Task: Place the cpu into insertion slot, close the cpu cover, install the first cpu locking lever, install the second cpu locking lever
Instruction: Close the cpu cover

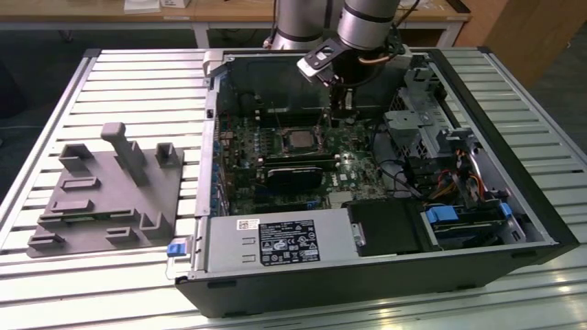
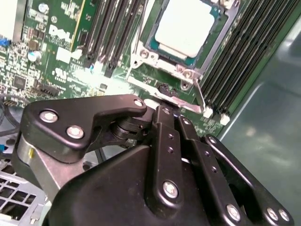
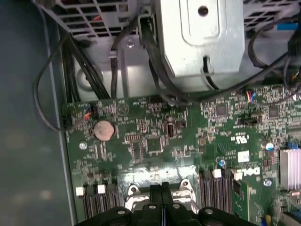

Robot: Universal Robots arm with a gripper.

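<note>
While PC case (image 1: 367,289) lies open on slatted metal table (image 1: 137,75), wooden desks (image 1: 110,14) run along the room at 12 o'clock in exterior view. Grey fixture (image 1: 101,199) at 9 o'clock of case. Gripper (image 1: 341,113) inside case, at 1 o'clock of insertion slot (image 1: 299,140). Fingers (image 3: 156,195) clenched together, tips just beside thin metal lever (image 2: 200,96); contact unclear. Count: one cpu (image 2: 186,28), seated in slot; one gripper; one fixture.

Workshop: slatted aluminium bench (image 1: 137,82), opened computer case (image 1: 367,292)
</note>
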